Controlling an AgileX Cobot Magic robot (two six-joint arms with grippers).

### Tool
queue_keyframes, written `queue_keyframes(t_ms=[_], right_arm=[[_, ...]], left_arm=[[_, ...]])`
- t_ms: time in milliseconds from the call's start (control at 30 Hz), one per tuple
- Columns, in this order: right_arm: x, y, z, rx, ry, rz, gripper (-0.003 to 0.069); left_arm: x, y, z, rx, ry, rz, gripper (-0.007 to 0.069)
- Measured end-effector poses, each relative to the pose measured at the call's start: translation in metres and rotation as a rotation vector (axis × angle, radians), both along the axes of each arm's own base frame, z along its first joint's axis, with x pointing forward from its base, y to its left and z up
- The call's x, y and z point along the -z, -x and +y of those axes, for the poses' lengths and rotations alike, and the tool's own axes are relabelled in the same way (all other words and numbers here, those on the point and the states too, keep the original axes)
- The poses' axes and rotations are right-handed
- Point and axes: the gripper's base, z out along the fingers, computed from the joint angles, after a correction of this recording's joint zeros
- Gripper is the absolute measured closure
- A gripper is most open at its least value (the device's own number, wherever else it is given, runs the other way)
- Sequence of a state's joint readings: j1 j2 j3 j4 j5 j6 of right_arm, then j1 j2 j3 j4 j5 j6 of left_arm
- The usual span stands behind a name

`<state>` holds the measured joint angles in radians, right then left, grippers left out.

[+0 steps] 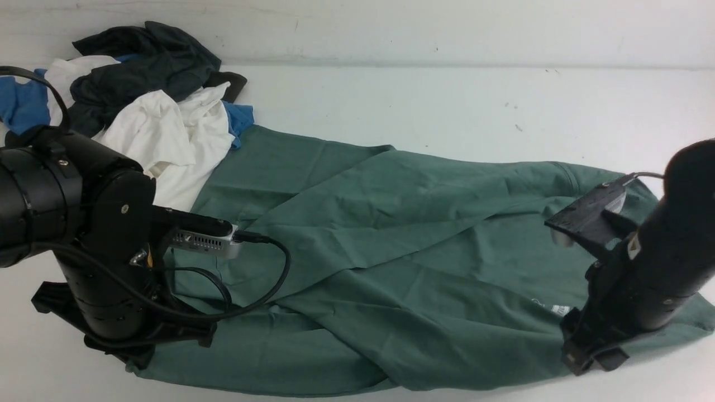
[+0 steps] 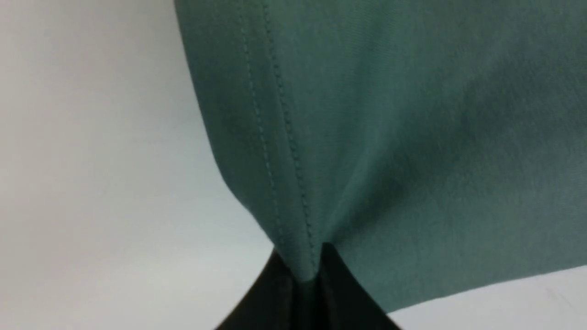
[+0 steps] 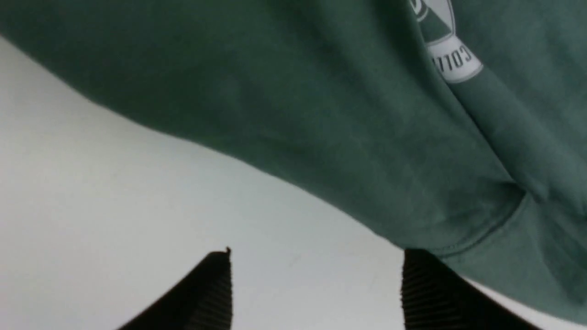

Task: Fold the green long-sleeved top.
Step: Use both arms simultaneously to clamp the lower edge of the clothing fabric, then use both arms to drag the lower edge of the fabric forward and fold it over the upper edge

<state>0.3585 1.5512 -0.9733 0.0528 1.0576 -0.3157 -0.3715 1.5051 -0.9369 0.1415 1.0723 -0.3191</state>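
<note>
The green long-sleeved top (image 1: 391, 240) lies rumpled across the table, its white logo print (image 1: 553, 308) near the right end. My left gripper (image 2: 305, 270) is shut on a stitched hem of the top (image 2: 390, 137), the cloth bunched between its black fingers. In the front view that arm (image 1: 100, 234) stands over the top's front left corner. My right gripper (image 3: 316, 279) is open over bare table, just off the top's (image 3: 344, 114) edge, with one finger (image 3: 422, 288) above the cloth. The logo (image 3: 451, 57) shows beyond it.
A heap of white (image 1: 167, 139), black (image 1: 145, 67) and blue (image 1: 19, 106) garments lies at the back left, touching the green top's far corner. The white table (image 1: 447, 100) runs back to a wall.
</note>
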Motion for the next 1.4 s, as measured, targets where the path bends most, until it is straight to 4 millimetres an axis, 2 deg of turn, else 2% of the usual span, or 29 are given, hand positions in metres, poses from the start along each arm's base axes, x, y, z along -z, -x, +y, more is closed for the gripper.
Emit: queue_keyframes(t_ms=[33, 67, 133, 233, 333, 433, 467, 633, 700, 800, 933, 1133, 1267, 1400], right_arm=[[0.001, -0.001, 0.000, -0.001, 0.001, 0.002, 0.0130], [0.011, -0.005, 0.002, -0.009, 0.011, 0.020, 0.0074], [0.023, -0.011, 0.002, -0.030, 0.036, 0.031, 0.0029], [0.031, -0.015, 0.001, -0.050, 0.065, 0.039, 0.0020], [0.038, -0.018, 0.000, -0.076, 0.104, 0.042, 0.0059], [0.039, -0.019, -0.001, -0.096, 0.115, 0.041, 0.0186], [0.039, -0.019, -0.001, -0.098, 0.115, 0.040, 0.0197], [0.039, -0.014, 0.000, -0.107, 0.105, 0.093, 0.0578], [0.039, -0.010, 0.001, -0.092, 0.090, 0.133, 0.0640], [0.039, -0.008, 0.002, -0.081, 0.078, 0.160, 0.0657], [0.026, -0.001, 0.001, -0.066, 0.062, 0.168, 0.0658], [-0.016, 0.017, -0.006, -0.069, 0.036, 0.068, 0.0658], [-0.045, 0.023, -0.013, -0.083, 0.041, -0.051, 0.0658], [-0.062, 0.012, -0.016, -0.072, 0.047, -0.138, 0.0658]], left_arm=[[0.000, 0.000, 0.000, 0.000, 0.000, 0.000, 0.0617], [0.000, 0.000, 0.000, 0.001, -0.001, 0.000, 0.0617], [0.000, 0.000, 0.000, 0.001, -0.001, -0.001, 0.0617], [0.000, 0.000, 0.000, 0.001, -0.001, -0.001, 0.0617], [0.000, 0.000, 0.000, 0.001, -0.001, -0.001, 0.0617], [0.000, 0.000, 0.000, 0.001, -0.001, -0.002, 0.0617], [0.000, 0.000, 0.000, 0.001, -0.001, -0.002, 0.0617], [-0.004, 0.001, 0.000, -0.002, 0.010, -0.015, 0.0617], [-0.009, 0.004, 0.001, -0.003, 0.018, -0.031, 0.0617], [-0.016, 0.007, 0.002, -0.004, 0.024, -0.050, 0.0617], [-0.034, 0.020, 0.008, -0.010, 0.032, -0.076, 0.0617], [-0.057, 0.033, 0.013, -0.022, 0.053, -0.129, 0.0617], [-0.084, 0.024, 0.009, -0.037, 0.092, -0.219, 0.0618], [-0.103, 0.005, 0.002, -0.051, 0.119, -0.277, 0.0618]])
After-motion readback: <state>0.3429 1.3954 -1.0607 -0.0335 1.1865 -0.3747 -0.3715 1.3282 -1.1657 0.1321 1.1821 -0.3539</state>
